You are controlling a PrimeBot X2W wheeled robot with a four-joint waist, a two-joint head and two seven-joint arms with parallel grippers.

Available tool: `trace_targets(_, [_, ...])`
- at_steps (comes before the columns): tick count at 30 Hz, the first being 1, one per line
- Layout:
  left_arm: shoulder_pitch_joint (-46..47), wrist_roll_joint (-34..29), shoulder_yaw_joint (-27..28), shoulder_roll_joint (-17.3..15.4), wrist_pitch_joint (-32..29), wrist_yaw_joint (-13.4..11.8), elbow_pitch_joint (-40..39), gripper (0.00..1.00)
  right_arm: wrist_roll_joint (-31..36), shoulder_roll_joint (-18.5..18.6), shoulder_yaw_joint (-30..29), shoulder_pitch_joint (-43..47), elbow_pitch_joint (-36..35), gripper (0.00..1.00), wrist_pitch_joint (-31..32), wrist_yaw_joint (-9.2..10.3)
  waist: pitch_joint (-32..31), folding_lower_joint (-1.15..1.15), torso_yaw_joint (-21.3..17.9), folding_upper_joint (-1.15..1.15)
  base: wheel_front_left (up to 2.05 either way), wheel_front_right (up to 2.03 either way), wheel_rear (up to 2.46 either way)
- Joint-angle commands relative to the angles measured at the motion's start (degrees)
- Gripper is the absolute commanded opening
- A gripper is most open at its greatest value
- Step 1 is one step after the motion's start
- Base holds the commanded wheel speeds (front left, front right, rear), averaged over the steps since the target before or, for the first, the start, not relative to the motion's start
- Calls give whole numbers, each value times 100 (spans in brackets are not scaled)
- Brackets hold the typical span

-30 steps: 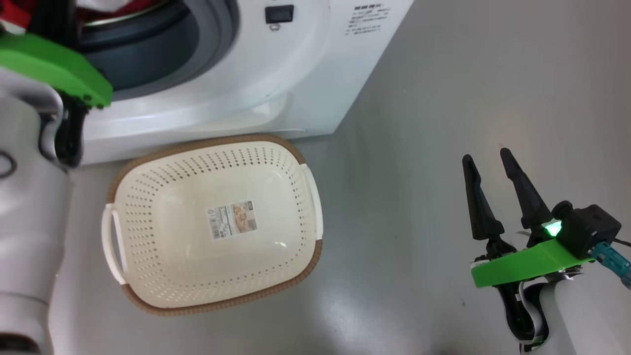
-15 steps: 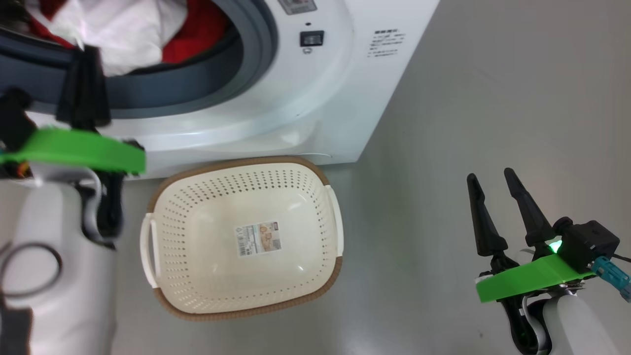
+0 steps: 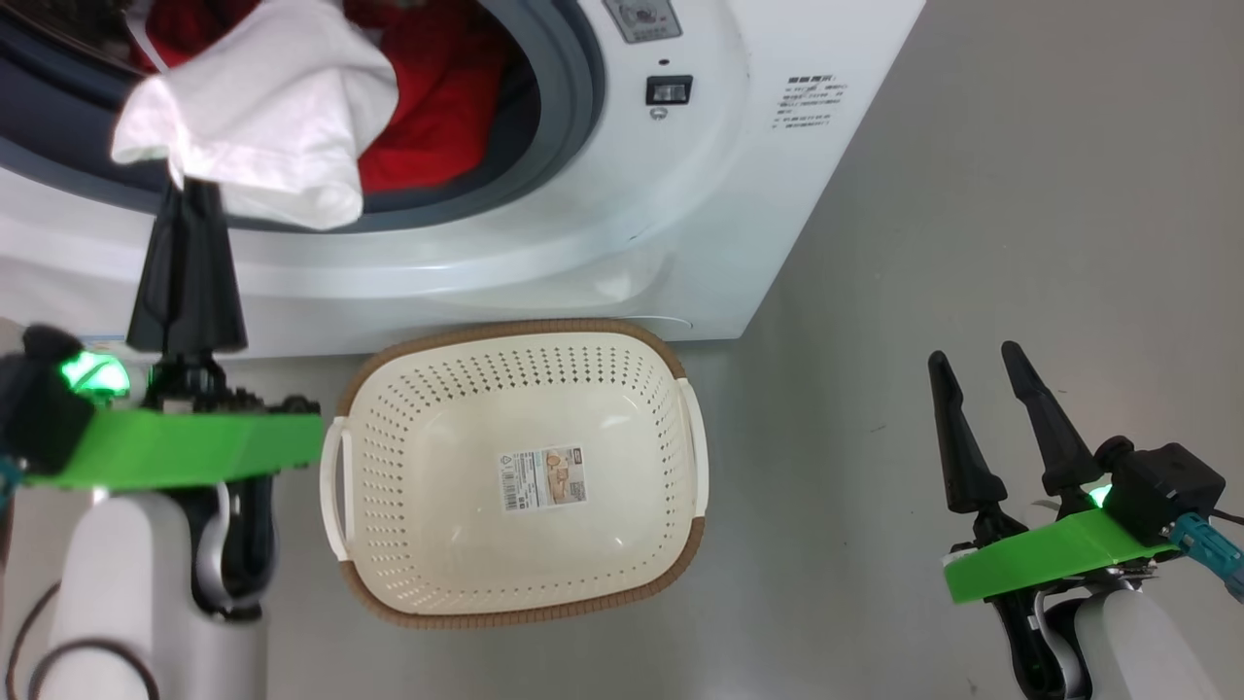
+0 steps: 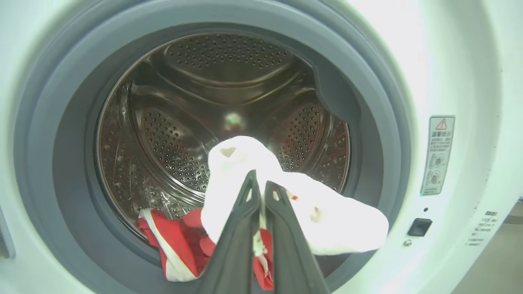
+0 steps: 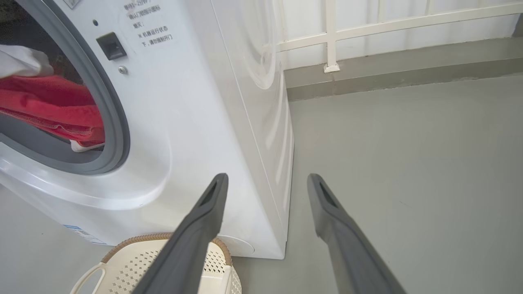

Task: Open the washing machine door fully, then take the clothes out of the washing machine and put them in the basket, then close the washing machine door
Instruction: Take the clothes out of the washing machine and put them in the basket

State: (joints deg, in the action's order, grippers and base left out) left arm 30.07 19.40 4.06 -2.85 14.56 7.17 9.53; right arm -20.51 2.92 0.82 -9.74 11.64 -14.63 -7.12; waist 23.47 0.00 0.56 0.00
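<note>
Dragged since a second earlier by the left gripper (image 3: 187,194) clenched on them, the clothes (image 3: 262,117) hung over the lower rim of the washing machine (image 3: 680,243). Unloading was in hand; next they needed lifting over the basket (image 3: 505,331) below, right gripper (image 3: 974,354) spread

Head view overhead; both wrist views toward washing machine (image 5: 184,122).

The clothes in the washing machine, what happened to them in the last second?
The left gripper, shut on the white part of the clothes, has backed out of the washing machine, dragging them over the grey ring. The head camera shifted too. The basket stayed empty, and the right gripper stayed open and idle.
</note>
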Motion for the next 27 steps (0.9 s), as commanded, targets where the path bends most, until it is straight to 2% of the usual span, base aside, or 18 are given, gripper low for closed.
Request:
trace_targets(1, [-228, -59, 199, -104, 43, 31, -404, 0, 35, -4, 112, 56, -105, 100, -37, -36, -21, 0, 0, 0, 0, 0, 0])
trace_targets(17, [-625, -182, 132, -5, 43, 31, -2464, 0, 10, -4, 37, 4, -161, 100, -37, -36, 72, 0, -17, 0, 0, 0, 0])
trace_targets(20, [-712, -203, 56, -4, 43, 32, -2530, 0, -1, -4, 51, 6, -172, 100, -37, -36, 95, 0, -40, 0, 0, 0, 0])
trace_targets(27, [-887, -122, -80, -4, 43, 32, -1718, 0, -28, -4, 89, -21, -171, 100, -37, -36, 159, 0, -86, 0, 0, 0, 0])
